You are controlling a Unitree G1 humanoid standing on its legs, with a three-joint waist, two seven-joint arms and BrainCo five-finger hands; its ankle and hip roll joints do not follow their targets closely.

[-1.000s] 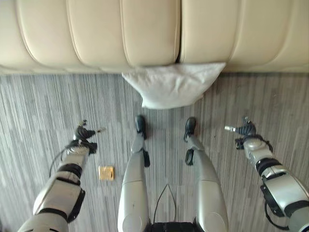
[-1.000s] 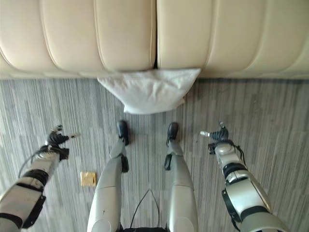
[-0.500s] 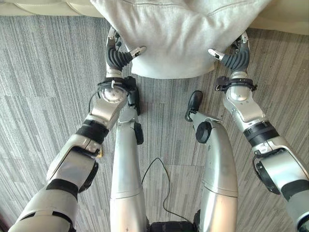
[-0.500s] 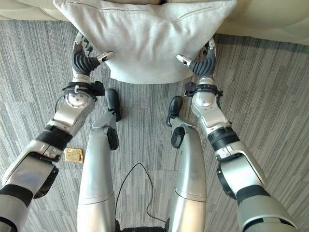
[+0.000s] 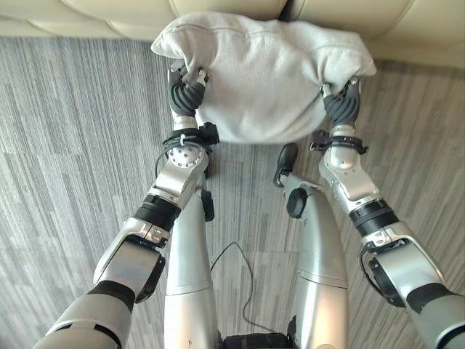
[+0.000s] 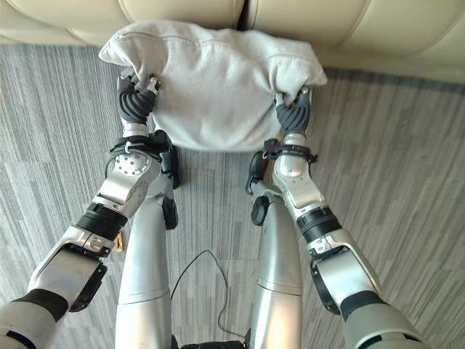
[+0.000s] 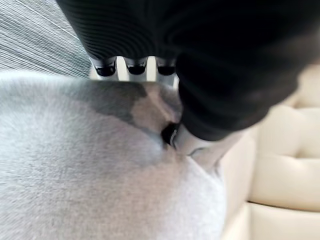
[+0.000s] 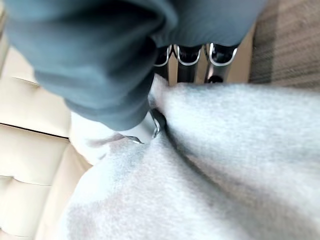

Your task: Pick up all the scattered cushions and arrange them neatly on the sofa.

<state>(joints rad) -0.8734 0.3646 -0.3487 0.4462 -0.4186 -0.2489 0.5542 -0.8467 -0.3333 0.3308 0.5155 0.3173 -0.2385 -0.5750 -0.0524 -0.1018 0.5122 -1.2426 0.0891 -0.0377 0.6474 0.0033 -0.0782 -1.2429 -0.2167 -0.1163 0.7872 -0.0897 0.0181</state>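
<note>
1. The left robot hand (image 5: 186, 93) was pinched on the left edge of the grey cushion (image 5: 265, 80), fabric bunched between thumb and fingers
2. The cushion hung between both hands in front of the cream sofa (image 5: 116, 16), above the carpet floor (image 5: 73, 145); it sagged and puckered at each grip, so it looked soft and light, best held by its side edges
3. The right robot hand (image 5: 341, 107) was likewise clenched on the right edge
</note>
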